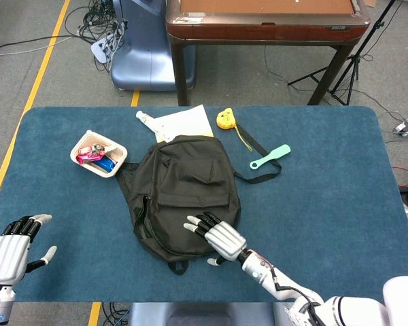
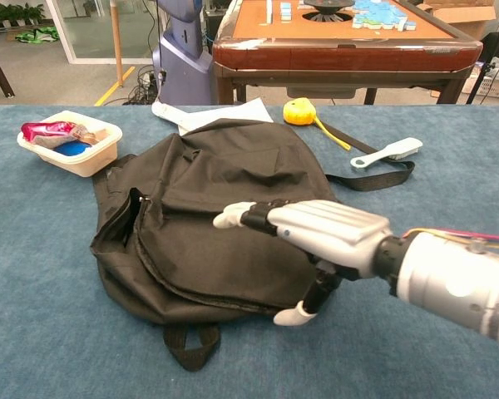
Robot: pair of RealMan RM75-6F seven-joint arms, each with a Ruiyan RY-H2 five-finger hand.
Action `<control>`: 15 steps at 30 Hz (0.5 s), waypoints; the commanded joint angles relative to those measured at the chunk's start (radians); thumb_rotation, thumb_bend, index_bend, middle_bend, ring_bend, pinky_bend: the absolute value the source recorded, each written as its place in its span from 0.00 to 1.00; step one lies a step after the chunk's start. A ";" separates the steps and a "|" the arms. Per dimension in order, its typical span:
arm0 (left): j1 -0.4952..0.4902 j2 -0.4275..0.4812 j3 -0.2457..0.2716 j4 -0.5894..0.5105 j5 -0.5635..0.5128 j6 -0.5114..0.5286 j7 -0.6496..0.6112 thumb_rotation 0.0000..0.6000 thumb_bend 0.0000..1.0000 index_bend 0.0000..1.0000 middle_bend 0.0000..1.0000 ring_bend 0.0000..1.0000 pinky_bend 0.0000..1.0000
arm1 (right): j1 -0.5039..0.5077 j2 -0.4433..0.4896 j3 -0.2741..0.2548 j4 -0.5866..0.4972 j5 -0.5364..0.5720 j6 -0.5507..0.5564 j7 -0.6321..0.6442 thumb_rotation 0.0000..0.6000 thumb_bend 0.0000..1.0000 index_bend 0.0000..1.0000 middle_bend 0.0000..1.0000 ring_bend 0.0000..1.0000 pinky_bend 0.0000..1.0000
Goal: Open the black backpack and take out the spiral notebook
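Note:
The black backpack [image 1: 183,193] lies flat in the middle of the blue table, its carry loop toward me; it also fills the chest view as the backpack [image 2: 224,208]. Its side zipper [image 2: 138,208] gapes a little on the left. No spiral notebook shows. My right hand [image 1: 217,236] hovers low over the bag's lower front, fingers spread and holding nothing; the chest view shows this right hand [image 2: 316,233] just above the fabric. Near the table's front left corner, my left hand [image 1: 13,246] is open and empty.
A white tray [image 1: 73,156] of snack packets stands left of the bag, tray wall [image 2: 83,162]. Behind the bag lie white paper [image 1: 183,122], a yellow tape measure [image 1: 224,119] and a teal brush [image 1: 270,156]. A wooden table [image 1: 258,27] stands beyond.

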 commanded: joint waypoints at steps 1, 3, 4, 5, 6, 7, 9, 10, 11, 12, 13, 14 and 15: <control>0.002 0.001 0.002 0.005 0.000 0.000 -0.007 1.00 0.22 0.26 0.28 0.22 0.24 | 0.015 -0.042 -0.003 0.034 0.012 0.002 -0.016 1.00 0.07 0.00 0.00 0.00 0.00; 0.004 0.003 0.002 0.010 -0.001 0.001 -0.014 1.00 0.22 0.26 0.28 0.22 0.24 | 0.021 -0.068 -0.006 0.061 0.013 0.009 -0.029 1.00 0.07 0.00 0.00 0.00 0.00; 0.005 0.003 0.003 0.012 -0.001 0.001 -0.017 1.00 0.22 0.26 0.28 0.22 0.24 | 0.023 -0.080 -0.006 0.076 0.014 0.014 -0.034 1.00 0.07 0.00 0.00 0.00 0.00; 0.006 0.004 0.003 0.013 -0.001 0.002 -0.020 1.00 0.22 0.26 0.28 0.22 0.24 | 0.023 -0.092 -0.005 0.091 0.016 0.019 -0.037 1.00 0.07 0.00 0.00 0.00 0.00; 0.007 0.004 0.004 0.016 0.000 0.002 -0.024 1.00 0.22 0.26 0.28 0.22 0.24 | 0.025 -0.107 -0.005 0.109 0.021 0.022 -0.037 1.00 0.07 0.00 0.00 0.00 0.00; 0.008 0.004 0.004 0.018 0.000 0.003 -0.027 1.00 0.22 0.26 0.28 0.22 0.24 | 0.027 -0.117 -0.005 0.122 0.024 0.022 -0.037 1.00 0.07 0.00 0.00 0.00 0.00; 0.009 0.004 0.005 0.023 0.001 0.002 -0.033 1.00 0.22 0.26 0.28 0.22 0.24 | 0.033 -0.137 -0.006 0.152 0.030 0.020 -0.033 1.00 0.07 0.00 0.00 0.00 0.00; 0.010 0.004 0.006 0.025 0.001 0.002 -0.036 1.00 0.22 0.26 0.28 0.22 0.24 | 0.036 -0.144 -0.005 0.165 0.032 0.018 -0.029 1.00 0.07 0.00 0.00 0.00 0.00; 0.010 0.005 0.006 0.026 0.002 0.003 -0.038 1.00 0.22 0.26 0.28 0.22 0.24 | 0.038 -0.151 -0.003 0.178 0.037 0.018 -0.026 1.00 0.07 0.00 0.00 0.00 0.00; 0.012 0.005 0.007 0.028 0.004 0.006 -0.041 1.00 0.22 0.26 0.28 0.22 0.24 | 0.040 -0.157 0.000 0.192 0.044 0.016 -0.022 1.00 0.07 0.00 0.00 0.00 0.00; 0.014 0.005 0.007 0.029 0.005 0.008 -0.043 1.00 0.22 0.26 0.28 0.22 0.24 | 0.042 -0.160 0.002 0.200 0.048 0.016 -0.020 1.00 0.07 0.00 0.00 0.00 0.00; 0.015 0.005 0.007 0.030 0.005 0.010 -0.045 1.00 0.22 0.27 0.28 0.22 0.24 | 0.043 -0.161 0.004 0.205 0.052 0.018 -0.019 1.00 0.07 0.00 0.00 0.00 0.00; 0.017 0.006 0.007 0.032 0.005 0.012 -0.048 1.00 0.22 0.27 0.28 0.22 0.24 | 0.044 -0.160 0.007 0.208 0.057 0.019 -0.018 1.00 0.07 0.00 0.00 0.00 0.00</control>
